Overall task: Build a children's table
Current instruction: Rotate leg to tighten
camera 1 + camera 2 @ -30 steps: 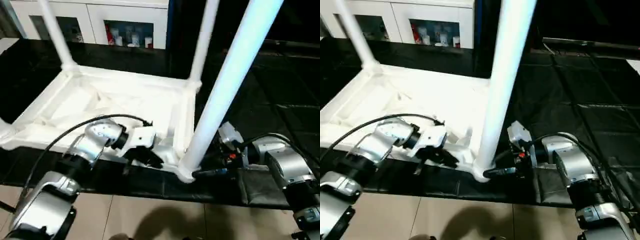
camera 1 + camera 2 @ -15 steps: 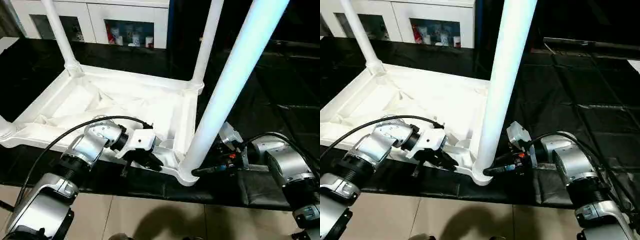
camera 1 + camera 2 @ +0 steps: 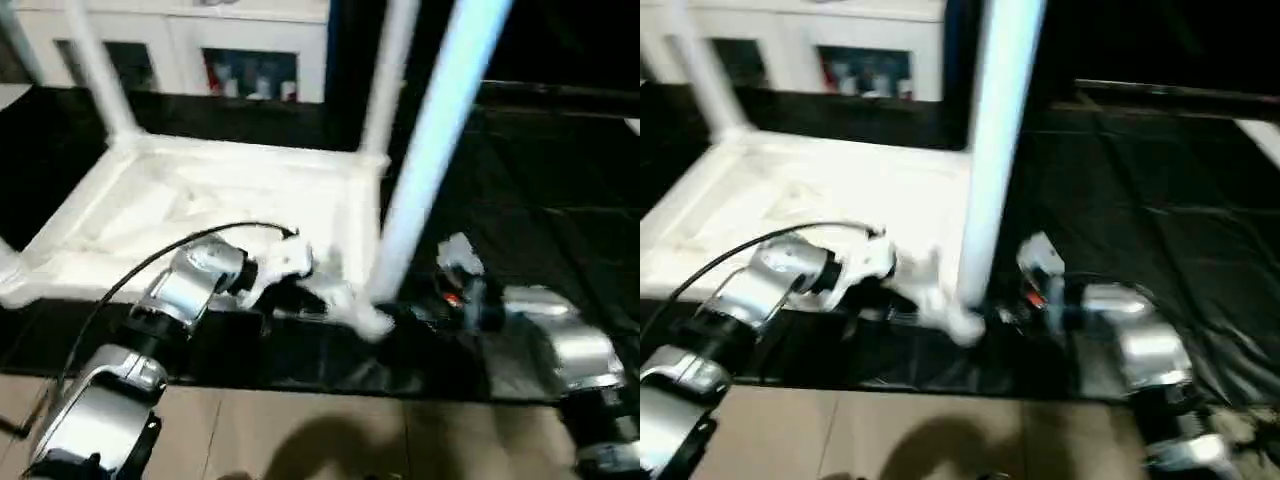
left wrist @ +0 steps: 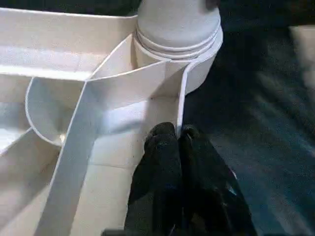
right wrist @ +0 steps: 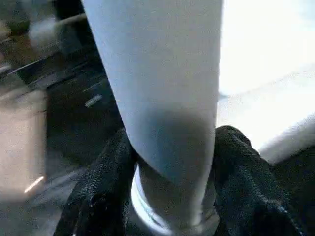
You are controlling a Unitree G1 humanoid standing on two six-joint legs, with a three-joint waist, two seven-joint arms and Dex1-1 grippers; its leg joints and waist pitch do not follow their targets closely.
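The children's table top (image 3: pixel 190 205) lies upside down on a black mat, ribbed underside up. Three white legs stand in its corner sockets: two at the back (image 3: pixel 95 75) (image 3: pixel 388 80) and a thick one at the near right corner (image 3: pixel 430 150). My left gripper (image 4: pixel 178 137) is shut on the thin rim wall just beside that corner socket (image 4: pixel 177 29). My right gripper (image 5: pixel 174 140) sits at the foot of the near right leg (image 5: pixel 162 73), one black finger (image 5: pixel 103 191) pressed to each side of it. In the head view it is at the corner (image 3: pixel 400 318).
A white glass-door cabinet (image 3: pixel 250 60) stands behind the table. The black mat (image 3: pixel 560 200) stretches to the right. Beige floor tiles (image 3: pixel 300 440) run along the near edge, under my forearms.
My right gripper's fingers have closed in on the foot of the near right leg. The left gripper keeps its grip on the rim. The camera has shifted.
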